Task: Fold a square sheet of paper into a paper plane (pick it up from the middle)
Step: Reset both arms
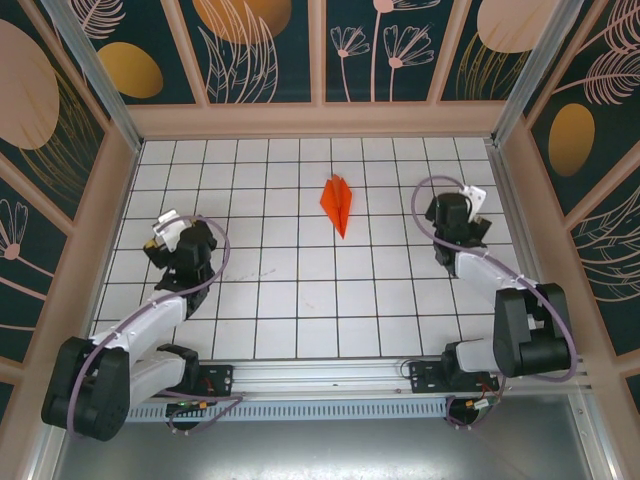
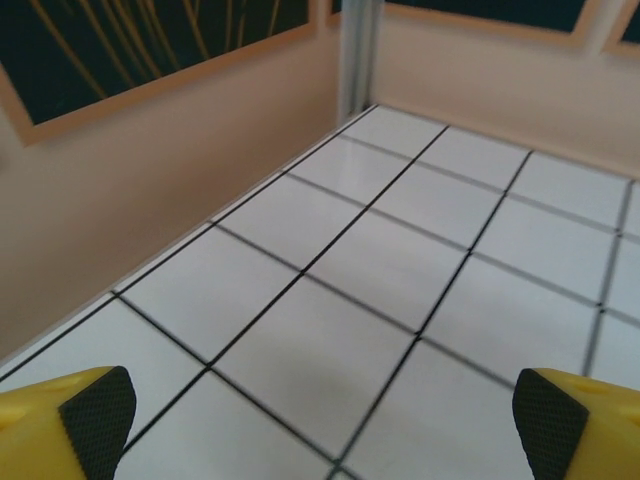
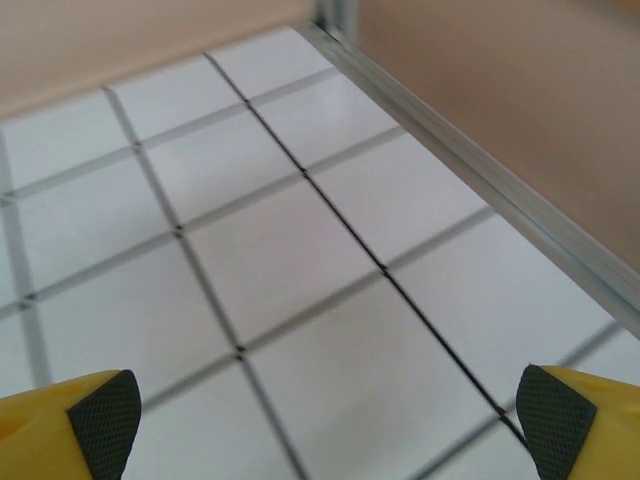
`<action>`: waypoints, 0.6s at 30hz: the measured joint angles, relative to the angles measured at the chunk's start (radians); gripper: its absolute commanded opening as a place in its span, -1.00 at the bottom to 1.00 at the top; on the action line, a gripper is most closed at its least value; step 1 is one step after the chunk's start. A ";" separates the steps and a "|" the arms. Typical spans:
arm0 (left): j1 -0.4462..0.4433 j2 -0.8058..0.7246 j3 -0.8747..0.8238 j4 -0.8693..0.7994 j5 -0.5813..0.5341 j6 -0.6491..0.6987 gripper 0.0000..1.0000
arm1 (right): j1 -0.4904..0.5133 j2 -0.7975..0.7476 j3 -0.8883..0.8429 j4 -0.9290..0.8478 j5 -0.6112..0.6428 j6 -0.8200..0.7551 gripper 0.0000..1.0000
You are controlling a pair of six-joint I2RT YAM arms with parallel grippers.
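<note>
The square sheet of paper lies folded into an orange-red paper plane (image 1: 338,205), a slim dart on the white grid floor at centre back, its tip pointing toward the near edge. My left gripper (image 1: 162,236) hovers at the left side of the floor, far from the plane. It is open, and bare tiles show between its yellow fingers (image 2: 95,420). My right gripper (image 1: 463,213) is off to the plane's right, about three tiles away. Its jaws stand wide open with nothing between the black pads (image 3: 100,420).
Beige walls with patterned panels (image 1: 320,50) enclose the floor on three sides. The left wall (image 2: 150,180) runs close beside my left gripper. A metal rail along the right wall (image 3: 480,175) passes near my right gripper. Both arm bases (image 1: 320,380) sit at the near edge.
</note>
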 measured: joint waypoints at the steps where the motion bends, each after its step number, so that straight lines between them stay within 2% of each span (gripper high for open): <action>1: 0.013 0.002 -0.019 0.028 0.008 0.018 0.97 | -0.014 0.000 -0.040 0.040 -0.001 -0.010 0.98; 6: 0.068 0.043 -0.083 0.244 0.111 0.106 0.97 | -0.049 0.024 -0.143 0.253 -0.054 -0.080 0.98; 11: 0.115 0.147 -0.145 0.469 0.270 0.190 0.97 | -0.050 0.072 -0.216 0.500 -0.140 -0.175 0.97; 18: 0.157 0.222 -0.163 0.656 0.452 0.254 0.97 | -0.101 0.107 -0.305 0.729 -0.302 -0.231 0.98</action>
